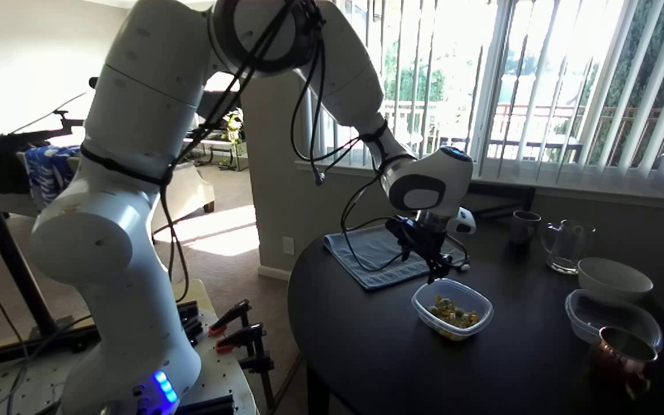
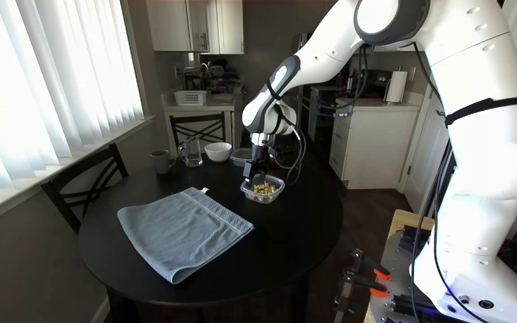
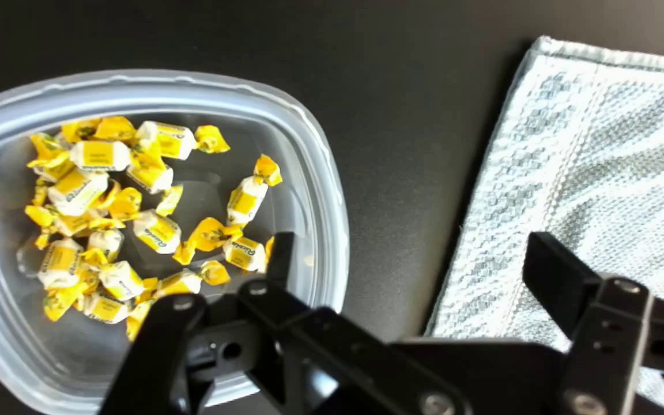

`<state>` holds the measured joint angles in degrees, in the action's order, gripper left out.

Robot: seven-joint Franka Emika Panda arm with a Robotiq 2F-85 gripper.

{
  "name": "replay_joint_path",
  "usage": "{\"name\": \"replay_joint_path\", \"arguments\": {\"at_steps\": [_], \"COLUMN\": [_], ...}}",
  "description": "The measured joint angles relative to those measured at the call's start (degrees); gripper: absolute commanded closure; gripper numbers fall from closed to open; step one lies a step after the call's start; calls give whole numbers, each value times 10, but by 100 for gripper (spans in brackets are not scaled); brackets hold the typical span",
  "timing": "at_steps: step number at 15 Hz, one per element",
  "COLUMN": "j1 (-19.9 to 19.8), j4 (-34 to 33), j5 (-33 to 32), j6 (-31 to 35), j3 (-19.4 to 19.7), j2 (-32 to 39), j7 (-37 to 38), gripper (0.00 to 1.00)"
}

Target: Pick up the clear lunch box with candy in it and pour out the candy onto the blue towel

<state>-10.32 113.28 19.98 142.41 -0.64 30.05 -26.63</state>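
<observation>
The clear lunch box [image 1: 485, 316] stands upright on the dark table, and it also shows in an exterior view [image 2: 263, 199] and the wrist view [image 3: 332, 219]. Yellow-and-white wrapped candy [image 3: 78, 193] lies in it, seen too in both exterior views [image 1: 453, 314] [image 2: 264, 188]. The blue towel [image 2: 186, 233] lies flat beside it, also in view here [image 1: 366, 259] and at the wrist view's right [image 3: 626, 173]. My gripper [image 3: 415, 256] is open and empty, at the box's towel-side rim [image 1: 437, 274] [image 2: 255, 178]. One finger overlaps the box interior, the other appears over the towel. Contact cannot be told.
Beyond the box on the table [image 1: 366, 346] stand a second clear container [image 1: 614, 317], a copper mug [image 1: 626, 357], a white bowl [image 1: 614, 278], a glass mug [image 1: 568, 248] and a grey mug [image 1: 522, 229]. Chairs [image 2: 97, 179] stand at the table's edge by the window.
</observation>
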Motion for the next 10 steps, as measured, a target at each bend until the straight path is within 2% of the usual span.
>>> {"name": "replay_joint_path", "arguments": {"at_steps": [4, 8, 9, 10], "j1": [1, 1, 1, 0], "j4": [-44, -66, -69, -69], "j5": [-17, -37, -40, -43], "j6": [15, 35, 43, 49], "j3": [-21, -29, -29, -30], "j2": [63, 88, 90, 91], "j7": [3, 8, 8, 8], "gripper": [0, 0, 25, 26]}}
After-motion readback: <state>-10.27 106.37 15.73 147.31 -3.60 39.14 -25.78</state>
